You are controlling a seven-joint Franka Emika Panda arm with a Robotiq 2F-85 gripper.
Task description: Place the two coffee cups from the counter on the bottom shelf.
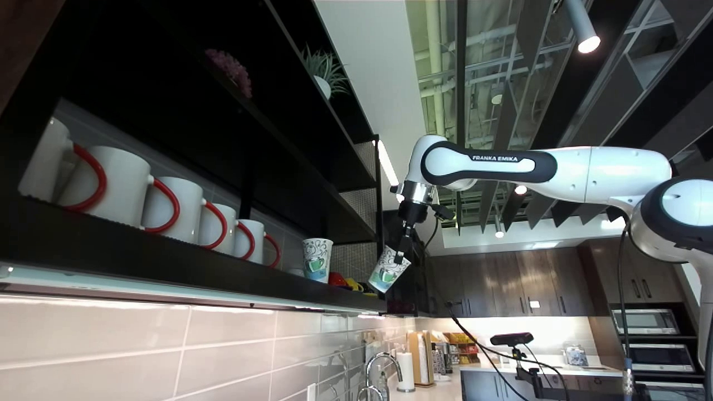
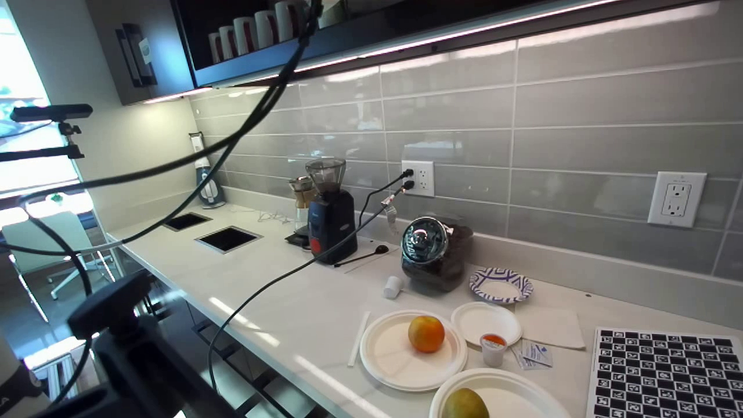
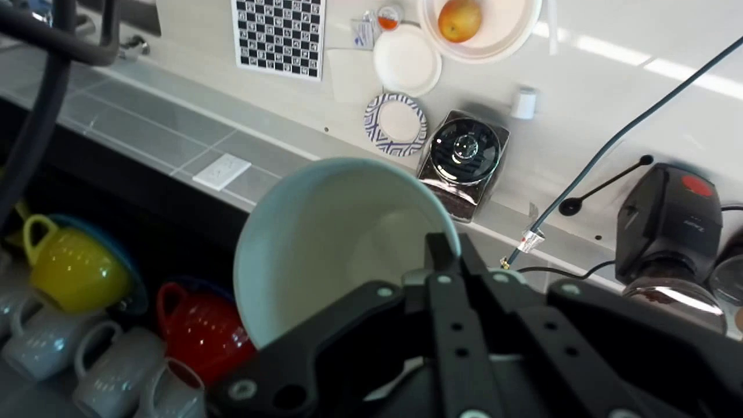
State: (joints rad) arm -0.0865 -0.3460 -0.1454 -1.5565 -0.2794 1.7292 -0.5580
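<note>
In an exterior view we're close beside the shelf [image 1: 184,262], tilted up along it! In an exterior view we look down the counter [image 2: 325,313], angled at the tiles [image 2: 450,110]. Wrist view: right over the cup [image 3: 342,238], peering down, sharing that counter's grinder [image 3: 670,215] and plates [image 3: 406,61]!

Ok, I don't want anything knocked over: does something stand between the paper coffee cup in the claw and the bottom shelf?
Nothing visible stands between the held paper coffee cup and the front edge of the bottom shelf. On that shelf, though, the red teacup and yellow teacup could crowd the landing spot.
</note>
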